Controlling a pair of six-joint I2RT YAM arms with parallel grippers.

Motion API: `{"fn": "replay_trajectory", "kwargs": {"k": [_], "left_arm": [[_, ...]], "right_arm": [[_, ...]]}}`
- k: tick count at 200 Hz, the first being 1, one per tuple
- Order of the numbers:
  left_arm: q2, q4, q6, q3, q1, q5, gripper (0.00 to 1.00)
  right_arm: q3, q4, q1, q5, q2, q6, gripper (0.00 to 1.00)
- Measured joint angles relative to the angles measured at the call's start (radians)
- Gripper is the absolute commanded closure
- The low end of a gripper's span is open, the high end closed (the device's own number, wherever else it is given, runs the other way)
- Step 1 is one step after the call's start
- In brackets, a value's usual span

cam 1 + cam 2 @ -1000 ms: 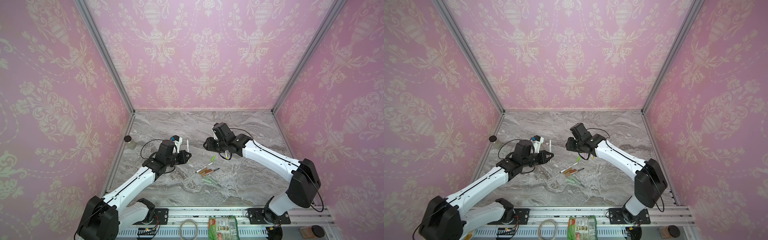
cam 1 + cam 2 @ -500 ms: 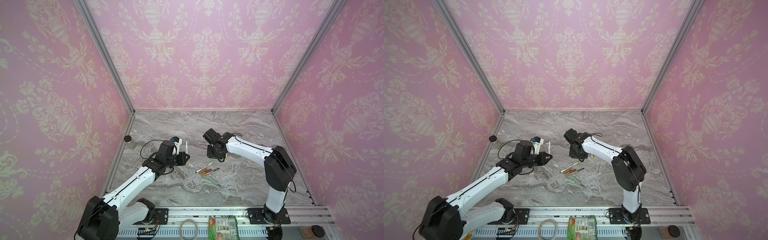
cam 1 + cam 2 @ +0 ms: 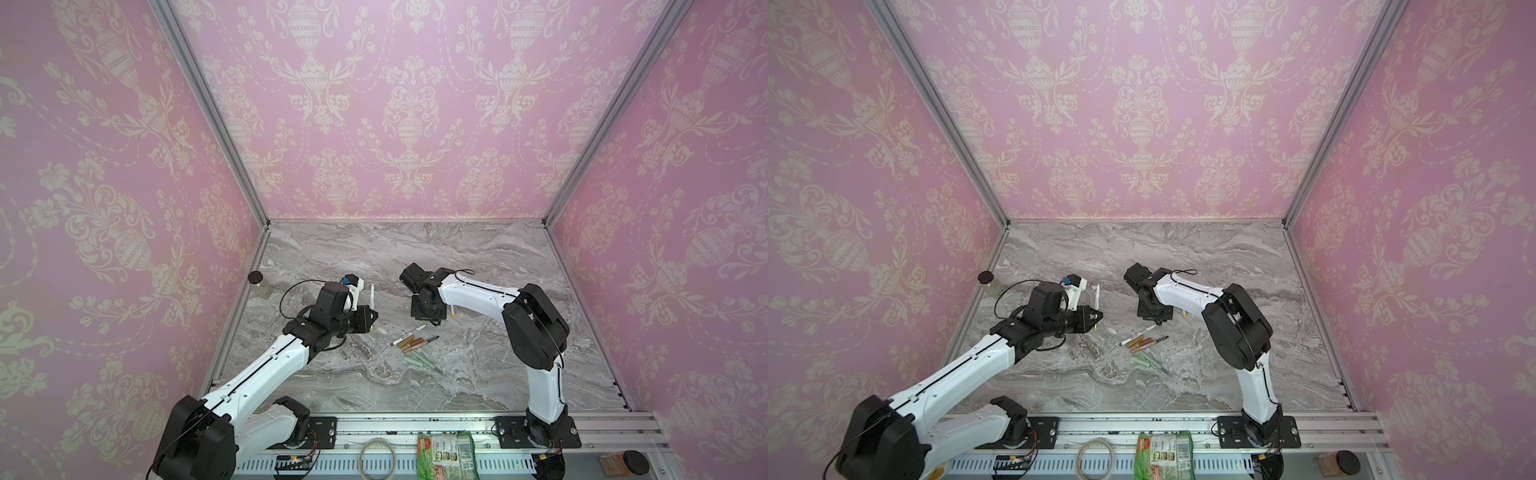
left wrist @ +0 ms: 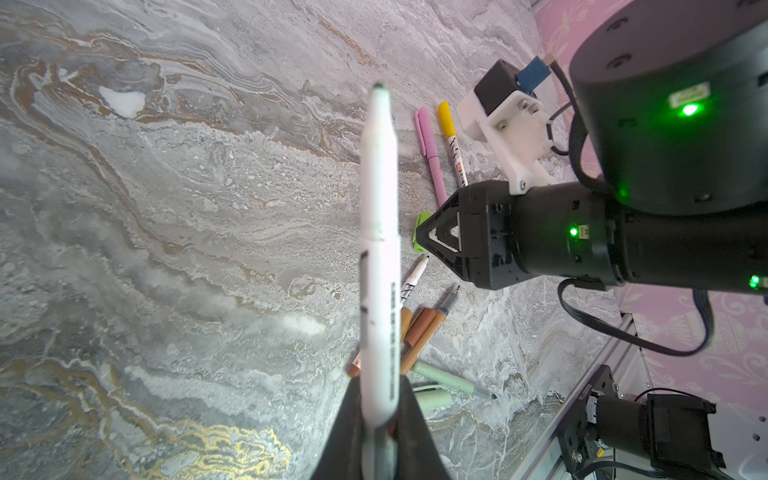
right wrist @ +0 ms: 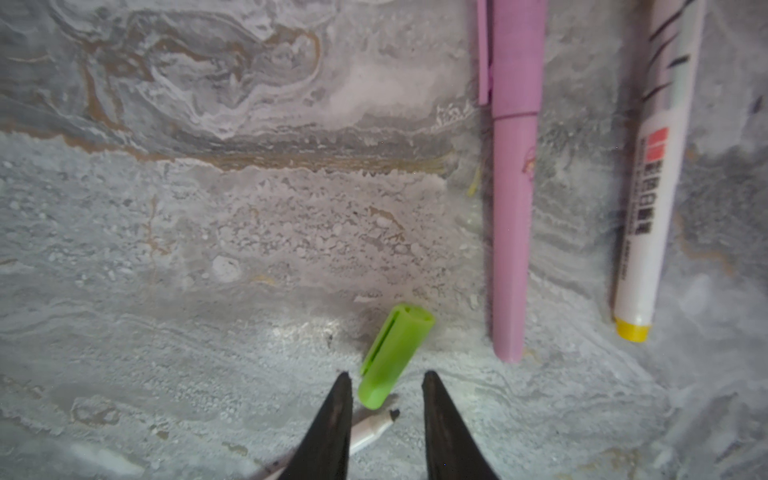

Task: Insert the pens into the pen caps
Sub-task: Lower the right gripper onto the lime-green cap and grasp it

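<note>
Right fingers (image 5: 332,415) spread around the stubby bright-green plastic cap (image 5: 392,353); square up first, it's skewed. Left fingers (image 4: 345,432), at 9 o'clock, clench the white green-tipped pen (image 4: 378,249).

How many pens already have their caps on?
2: the pink pen and the yellow-capped pen, lying side by side next to the right hand; none seems hidden.

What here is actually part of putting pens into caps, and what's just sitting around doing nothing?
Part of the job: white pen in the left claw; bright green cap; pink pen; yellow-ended pen; brown pens; sage green pens.
Just lying about: dark-lidded jar by the wall; pale ring; green packet; brown jar.
</note>
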Motion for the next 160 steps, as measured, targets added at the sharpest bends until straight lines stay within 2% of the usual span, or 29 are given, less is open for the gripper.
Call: {"fn": "replay_trajectory", "kwargs": {"k": [45,106,126,160], "left_arm": [[0.000,-0.007,0.005,0.000,0.000,-0.002,1.00],[0.000,-0.007,0.005,0.000,0.000,-0.003,1.00],[0.001,-0.007,0.005,0.000,0.000,-0.003,1.00],[0.002,-0.007,0.005,0.000,0.000,-0.003,1.00]], "right_arm": [[0.000,0.040,-0.011,0.000,0.011,0.000,0.76],[0.001,0.064,-0.016,0.001,0.042,-0.001,0.78],[0.001,0.064,-0.016,0.000,0.042,-0.002,0.82],[0.006,0.072,-0.016,0.000,0.042,-0.006,0.95]]}}
